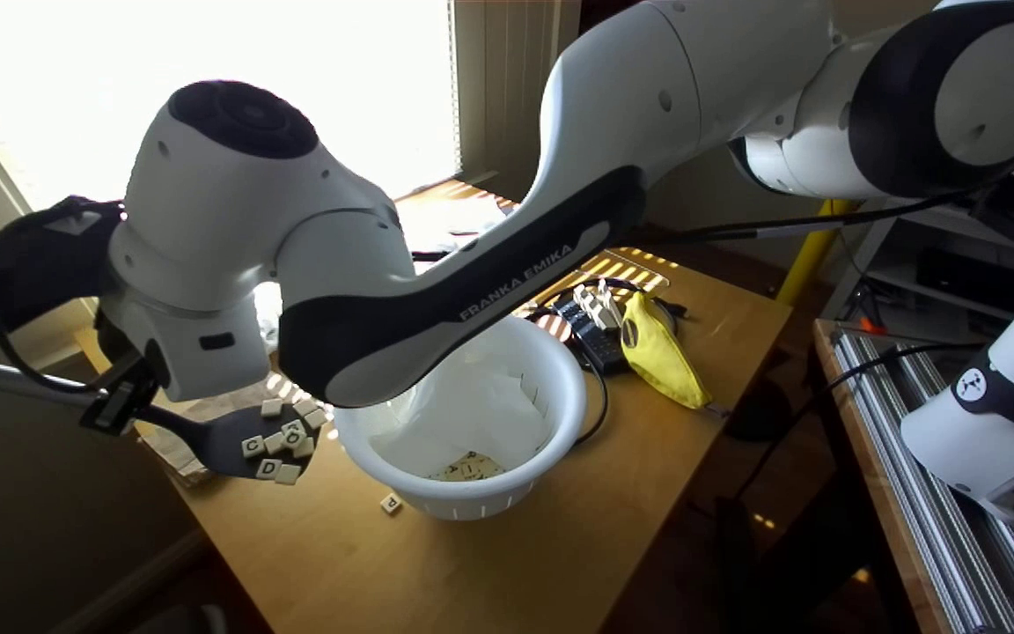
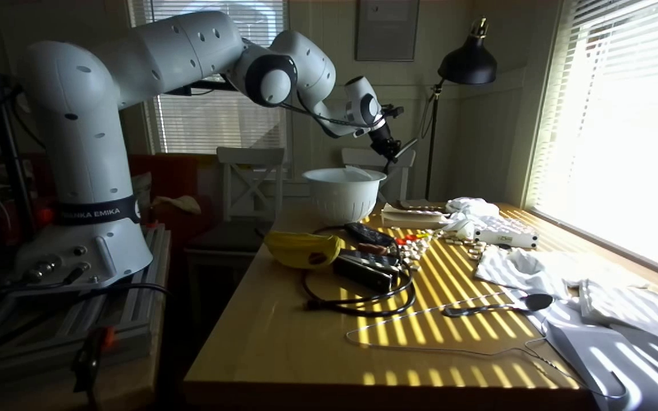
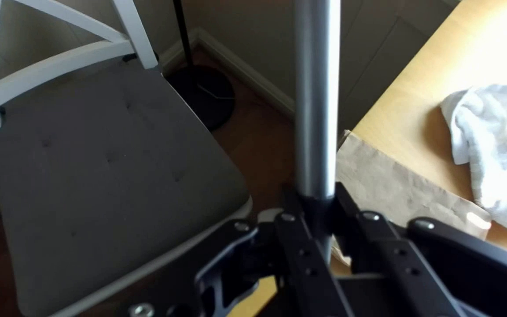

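One black, metal-handled spoon (image 1: 221, 445) is clamped in my hand (image 3: 318, 200), carrying at least eight square cream letter tiles (image 1: 275, 442). One round white plastic bowl (image 1: 489, 502) stands nearby.

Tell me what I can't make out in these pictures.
Letters on most tiles in the black spoon: too small or blurred in an exterior view.
Inside of the white colander: partly behind the arm in an exterior view.
Gripped part of the metal handle: covered by the claw in the wrist view.
Top of the wall frame: cut off by an exterior view's upper edge.
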You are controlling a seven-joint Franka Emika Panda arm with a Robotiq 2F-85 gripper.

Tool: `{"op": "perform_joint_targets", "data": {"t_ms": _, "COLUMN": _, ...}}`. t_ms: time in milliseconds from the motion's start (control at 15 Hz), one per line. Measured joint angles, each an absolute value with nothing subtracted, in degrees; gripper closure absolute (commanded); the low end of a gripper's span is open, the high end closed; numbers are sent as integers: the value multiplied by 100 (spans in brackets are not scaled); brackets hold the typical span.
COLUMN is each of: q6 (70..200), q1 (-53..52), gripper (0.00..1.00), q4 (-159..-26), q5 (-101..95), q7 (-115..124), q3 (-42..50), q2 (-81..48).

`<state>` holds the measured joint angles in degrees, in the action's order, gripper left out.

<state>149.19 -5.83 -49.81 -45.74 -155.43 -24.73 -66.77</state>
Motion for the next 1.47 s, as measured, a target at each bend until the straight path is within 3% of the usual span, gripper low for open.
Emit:
{"op": "perform_joint_targets", "data": {"t_ms": 867, "q6": 14663, "q1": 133, "gripper": 94, "q4": -5034, "q5": -4536, "q7": -14617, "q3": -2424, "q2": -6651}}
{"op": "perform_joint_targets", "data": {"t_ms": 1467, "q6": 14719, "q1": -163, "gripper": 94, "q4": -5040, "q5": -2600, "q7": -14155, "q3": -775, "q2": -6576}}
